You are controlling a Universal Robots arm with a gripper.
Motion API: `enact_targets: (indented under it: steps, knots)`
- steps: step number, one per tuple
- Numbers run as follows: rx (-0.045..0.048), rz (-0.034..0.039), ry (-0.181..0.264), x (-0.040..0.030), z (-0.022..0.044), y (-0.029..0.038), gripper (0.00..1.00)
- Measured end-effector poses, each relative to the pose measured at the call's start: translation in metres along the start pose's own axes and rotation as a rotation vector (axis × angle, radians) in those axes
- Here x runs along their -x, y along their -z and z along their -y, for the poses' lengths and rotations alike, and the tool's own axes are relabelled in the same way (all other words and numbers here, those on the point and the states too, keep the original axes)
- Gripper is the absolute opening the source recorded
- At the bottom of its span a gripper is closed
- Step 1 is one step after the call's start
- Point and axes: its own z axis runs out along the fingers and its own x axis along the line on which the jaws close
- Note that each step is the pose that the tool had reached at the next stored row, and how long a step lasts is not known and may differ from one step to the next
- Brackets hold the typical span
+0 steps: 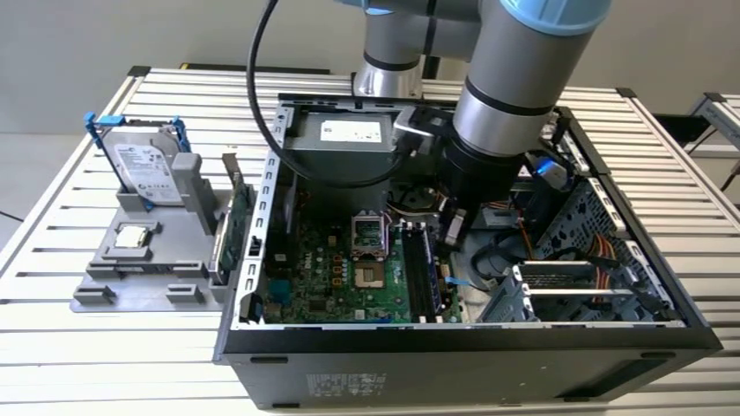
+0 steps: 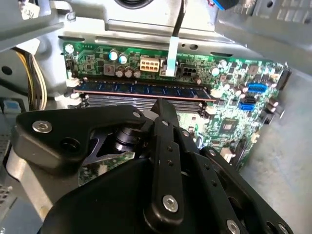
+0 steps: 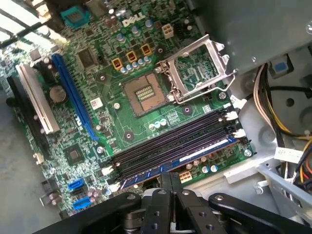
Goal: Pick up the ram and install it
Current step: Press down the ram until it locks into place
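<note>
The ram point(image 3: 195, 152) is a long dark blue-green stick standing in one of the memory slots of the green motherboard point(image 3: 105, 105). It also shows in the second wrist view as the ram point(image 2: 141, 90), and in the exterior view as the ram point(image 1: 424, 270) inside the open computer case point(image 1: 463, 351). My gripper point(image 3: 169, 178) hangs low inside the case, right over the middle of the stick. Its black fingers point(image 2: 165, 113) are shut together, with nothing clamped between them. From the exterior view, the gripper point(image 1: 452, 232) sits just above the slots. I cannot tell whether the fingertips touch the stick.
A silver hard drive point(image 1: 151, 172) stands in a grey holder point(image 1: 139, 277) at the exterior view's left. A green expansion card point(image 1: 237, 230) stands beside the case wall. Inside are a power supply point(image 1: 347, 147), an open processor socket point(image 3: 197, 68), cable bundles point(image 3: 287, 117) and a drive cage point(image 1: 578, 290).
</note>
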Motion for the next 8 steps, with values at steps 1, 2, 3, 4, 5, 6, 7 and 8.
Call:
enact_targets:
  steps: [1, 2, 3, 4, 5, 6, 7, 8]
  knots:
    - [-0.001, -0.0002, 0.015, 0.0, 0.0, 0.0, 0.0]
    - [-0.002, -0.0005, 0.031, 0.0, 0.0, 0.0, 0.0]
    - [-0.0031, -0.0008, 0.047, 0.0001, 0.0, 0.0, 0.0]
    - [-0.0041, -0.001, 0.063, 0.0001, 0.0, 0.0, 0.0]
    - [-0.0051, -0.0013, 0.078, 0.0001, 0.0, -0.0001, 0.0]
    - [-0.006, -0.0015, 0.092, 0.0001, 0.0, -0.0001, 0.0]
    - [-0.0069, -0.0017, 0.107, 0.0001, -0.0001, -0.0001, 0.0]
    - [-0.0079, -0.0019, 0.122, 0.0002, -0.0001, -0.0001, 0.0]
